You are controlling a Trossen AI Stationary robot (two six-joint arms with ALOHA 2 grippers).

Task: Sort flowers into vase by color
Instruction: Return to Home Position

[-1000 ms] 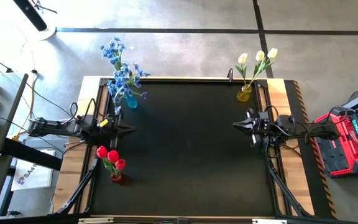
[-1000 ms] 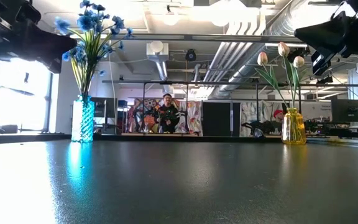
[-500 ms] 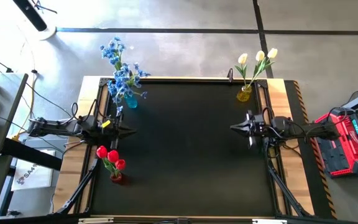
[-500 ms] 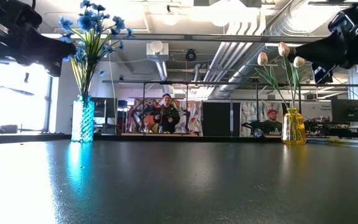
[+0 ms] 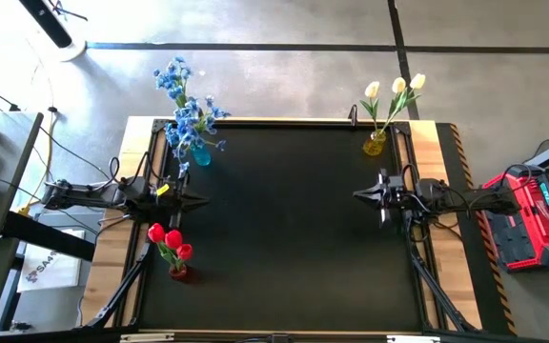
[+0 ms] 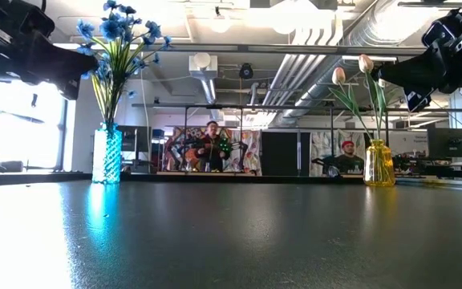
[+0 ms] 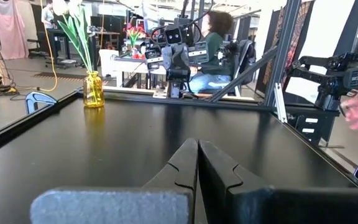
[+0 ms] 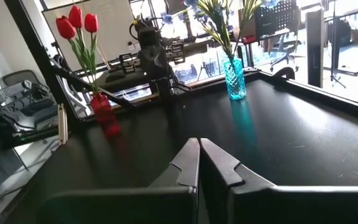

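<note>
Black table (image 5: 284, 238): flowers (image 5: 187, 119) apparently stand upright; left gripper (image 5: 202, 199) and right gripper (image 5: 358, 195) closed.

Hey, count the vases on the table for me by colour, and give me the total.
Blue vase: 1
Yellow vase: 1
Red vase: 1
Total: 3

Grey concrete floor (image 5: 284, 76) surrounds my worktop (image 5: 284, 238). Ahead I see ceiling ducts (image 6: 319, 56) and a bright window (image 6: 22, 128).
</note>
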